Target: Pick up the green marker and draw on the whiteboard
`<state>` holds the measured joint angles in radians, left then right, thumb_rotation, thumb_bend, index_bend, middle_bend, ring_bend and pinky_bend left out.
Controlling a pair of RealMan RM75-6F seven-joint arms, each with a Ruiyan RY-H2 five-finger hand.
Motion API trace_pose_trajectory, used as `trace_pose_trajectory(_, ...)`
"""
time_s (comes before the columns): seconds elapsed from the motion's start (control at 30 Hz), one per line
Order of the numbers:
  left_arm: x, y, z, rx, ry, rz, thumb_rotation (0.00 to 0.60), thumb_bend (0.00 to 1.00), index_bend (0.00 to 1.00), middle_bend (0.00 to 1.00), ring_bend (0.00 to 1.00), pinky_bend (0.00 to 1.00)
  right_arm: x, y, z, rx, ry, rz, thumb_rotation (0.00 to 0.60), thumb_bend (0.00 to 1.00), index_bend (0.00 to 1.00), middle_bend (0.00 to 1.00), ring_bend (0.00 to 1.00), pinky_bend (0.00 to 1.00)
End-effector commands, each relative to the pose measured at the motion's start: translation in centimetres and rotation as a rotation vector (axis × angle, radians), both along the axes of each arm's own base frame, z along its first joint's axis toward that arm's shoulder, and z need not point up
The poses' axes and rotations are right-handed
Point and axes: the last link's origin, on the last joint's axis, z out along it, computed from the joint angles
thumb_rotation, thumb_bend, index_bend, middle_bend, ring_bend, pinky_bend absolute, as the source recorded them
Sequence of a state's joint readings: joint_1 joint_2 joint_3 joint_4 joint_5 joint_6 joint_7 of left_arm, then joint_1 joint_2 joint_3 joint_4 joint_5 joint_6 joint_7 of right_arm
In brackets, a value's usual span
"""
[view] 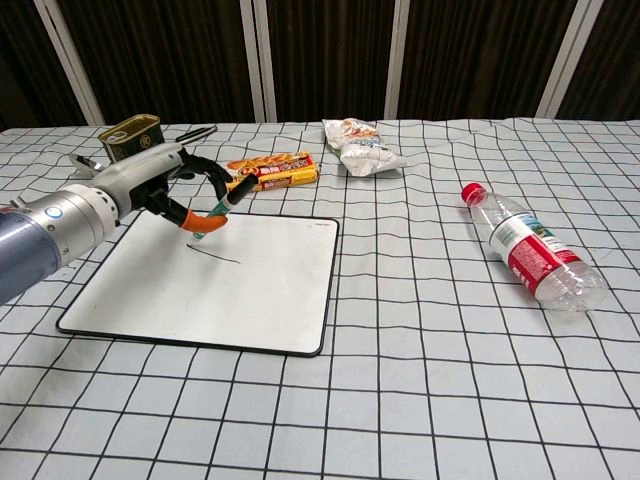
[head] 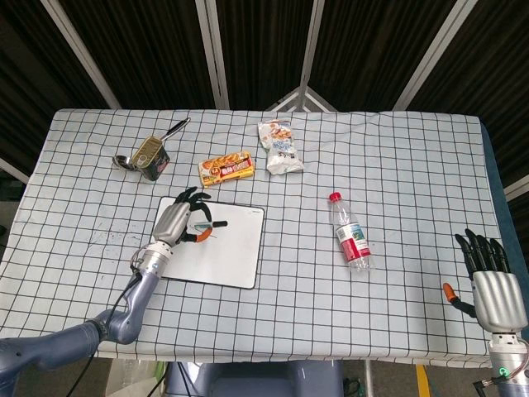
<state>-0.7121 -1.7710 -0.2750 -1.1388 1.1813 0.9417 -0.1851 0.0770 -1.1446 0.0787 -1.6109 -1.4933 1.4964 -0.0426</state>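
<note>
The left hand (view: 165, 185) pinches the green marker (view: 216, 213) between thumb and fingers (view: 205, 172), tilted, its tip down on the whiteboard (view: 270, 290) near the far left part. A short dark line (view: 218, 256) lies on the board just beside the tip. The right hand (head: 492, 281) is held level near the surface's (head: 413, 165) right edge, fingers straight and slightly apart, holding nothing. A bottle (view: 527, 248) lies on its side, well apart from the board.

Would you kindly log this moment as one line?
left hand: holds green marker, tip on whiteboard | line drawn | right hand: open, idle
</note>
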Motion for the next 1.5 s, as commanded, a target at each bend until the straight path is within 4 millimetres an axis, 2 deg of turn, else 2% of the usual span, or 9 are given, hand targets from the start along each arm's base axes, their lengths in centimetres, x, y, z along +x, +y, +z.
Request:
trace_pose_trajectory(0.03, -0.7, 0.7, 1.0, 0.033, 0.021, 0.000, 0.600, 0.49, 0.76, 0.18, 0.02, 0.06, 0.0, 0.0, 0.0, 0.001, 0.000, 0.000, 0.600, 0.31, 0.00, 0.00, 0.00, 0.00)
trace_pose_trajectory(0.23, -0.5, 1.4, 2.6, 0.078, -0.052, 0.006, 0.600, 0.49, 0.76, 0.18, 0.02, 0.06, 0.0, 0.0, 0.0, 0.000, 0.001, -0.001, 0.600, 0.31, 0.00, 0.00, 0.00, 0.00)
trace_pose_trajectory(0.4, 0.7, 0.5, 3.0, 0.058, -0.149, 0.000, 0.600, 0.49, 0.76, 0.18, 0.02, 0.06, 0.0, 0.0, 0.0, 0.001, -0.001, -0.003, 0.600, 0.31, 0.00, 0.00, 0.00, 0.00)
trace_pose_trajectory(0.83, 2.3, -2.3, 0.3, -0.052, -0.186, 0.001, 0.600, 0.49, 0.76, 0.18, 0.02, 0.06, 0.0, 0.0, 0.1, -0.003, -0.005, -0.006, 0.600, 0.31, 0.00, 0.00, 0.00, 0.00)
trace_pose_trajectory(1.0, 2.6, -2.4, -0.4, -0.053, -0.177, 0.009, 0.600, 0.49, 0.76, 0.18, 0.02, 0.06, 0.0, 0.0, 0.1, -0.002, -0.008, -0.006, 0.600, 0.31, 0.00, 0.00, 0.00, 0.00)
trace_pose_trajectory(1.5, 2.4, -2.5, -0.8, -0.055, -0.164, 0.028, 0.600, 0.49, 0.76, 0.18, 0.02, 0.06, 0.0, 0.0, 0.0, 0.000, -0.009, -0.010, 0.600, 0.31, 0.00, 0.00, 0.00, 0.00)
